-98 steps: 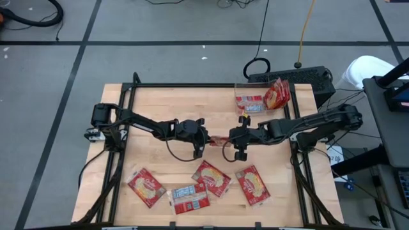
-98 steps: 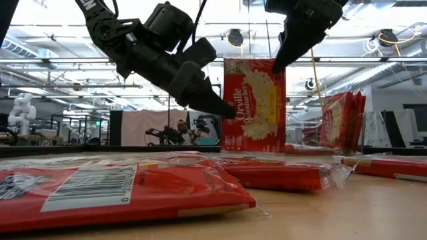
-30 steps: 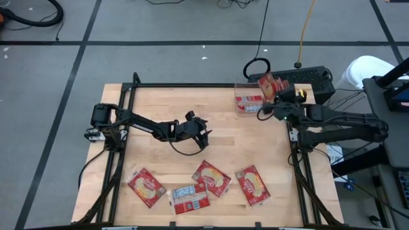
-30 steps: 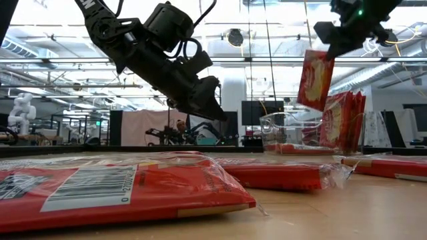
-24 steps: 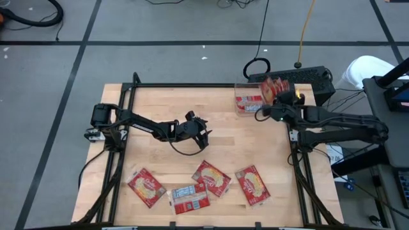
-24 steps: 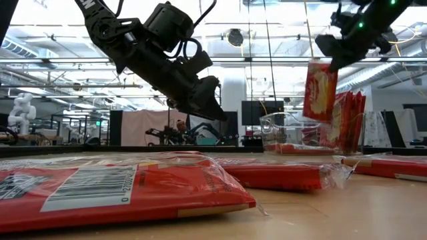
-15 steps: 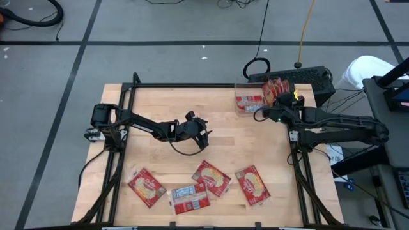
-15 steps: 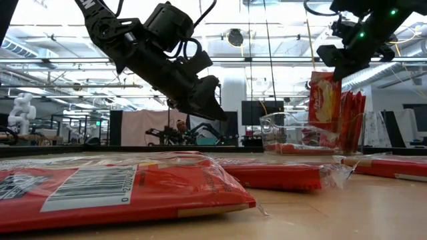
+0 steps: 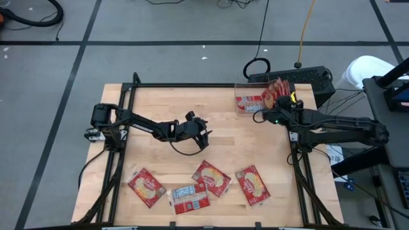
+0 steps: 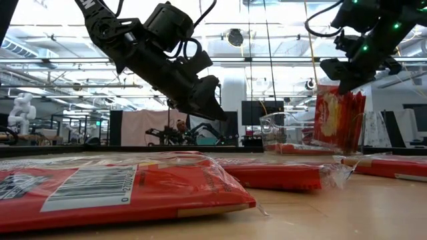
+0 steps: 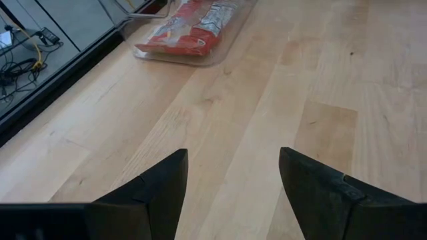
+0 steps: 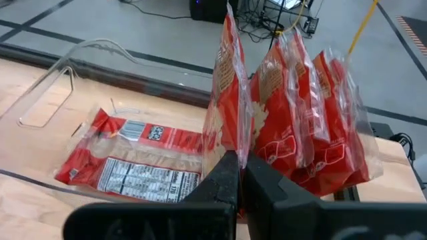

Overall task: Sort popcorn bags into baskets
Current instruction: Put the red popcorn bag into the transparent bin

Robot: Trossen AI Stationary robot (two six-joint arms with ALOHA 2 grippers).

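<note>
right gripper pinching popcorn bag (bin rim)

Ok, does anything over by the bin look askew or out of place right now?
Yes. In the clear bin one bag lies flat while several others stand on edge, leaning at the far end. The right gripper is shut on another upright bag beside them. The left gripper hangs open over mid-table.

popcorn bags: red, cream-yellow picture, white label panels | basket: clear | table: light wood
</note>
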